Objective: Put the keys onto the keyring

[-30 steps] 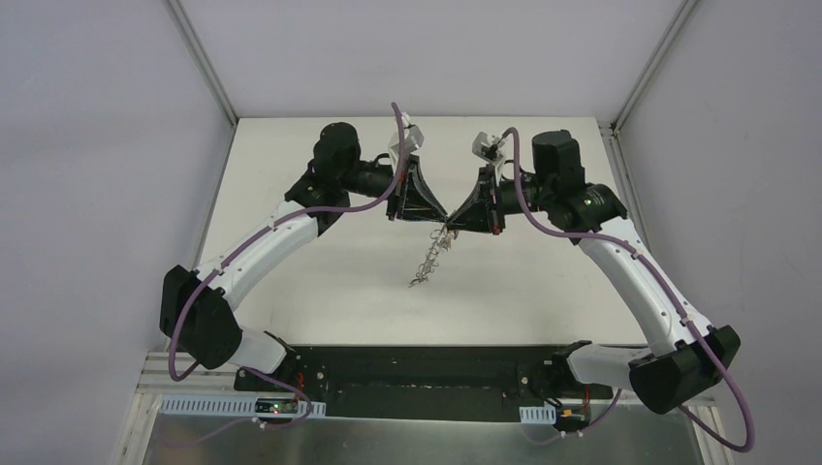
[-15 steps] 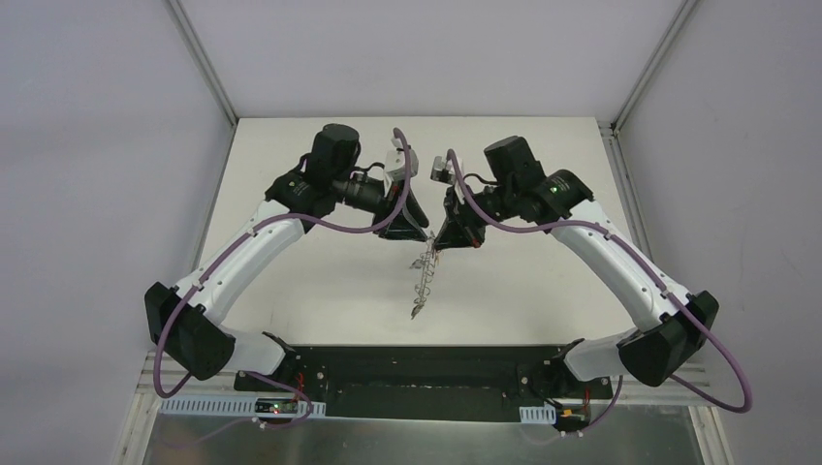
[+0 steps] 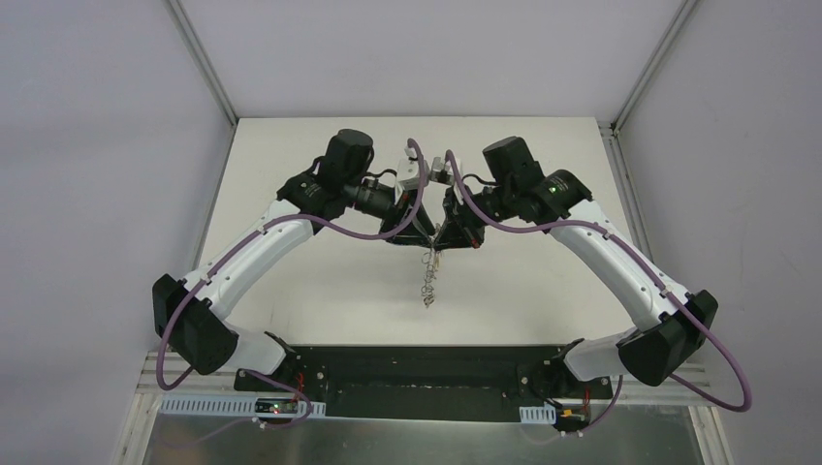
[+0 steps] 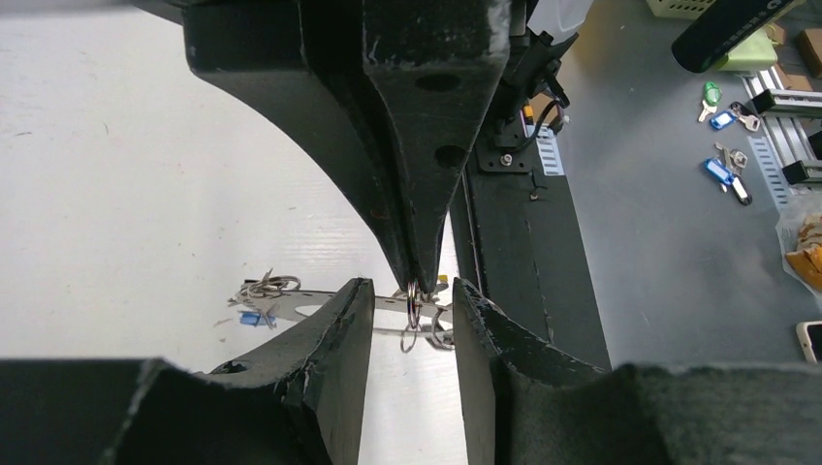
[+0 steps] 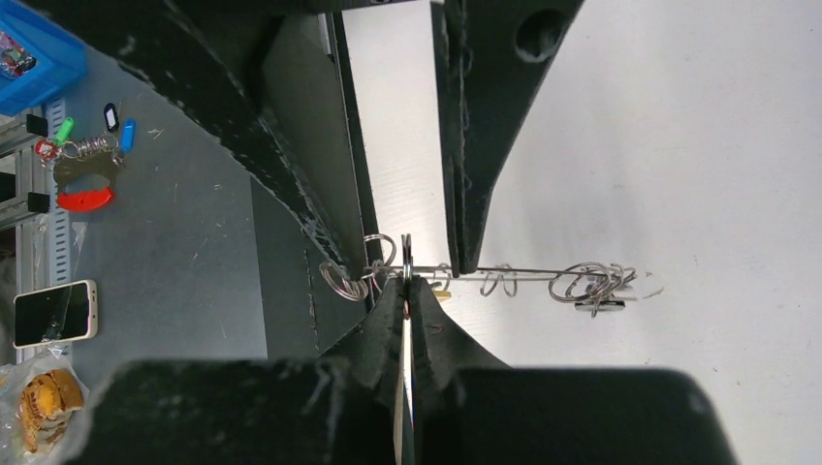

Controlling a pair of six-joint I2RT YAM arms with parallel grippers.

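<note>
Right gripper (image 5: 405, 291) is clamping the keyring (image 5: 523, 271) at its rim, dangling it over the table (image 3: 523, 291), left gripper (image 4: 412, 291) part-open and straddling it; an off-centre close is risking a swing or slip.

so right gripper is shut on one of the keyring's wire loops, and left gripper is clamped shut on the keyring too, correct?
Not quite. The right gripper is shut on a wire loop of the keyring, but the left gripper is not clamped shut. The left wrist view shows its fingers standing apart with the keyring passing between them.
</note>
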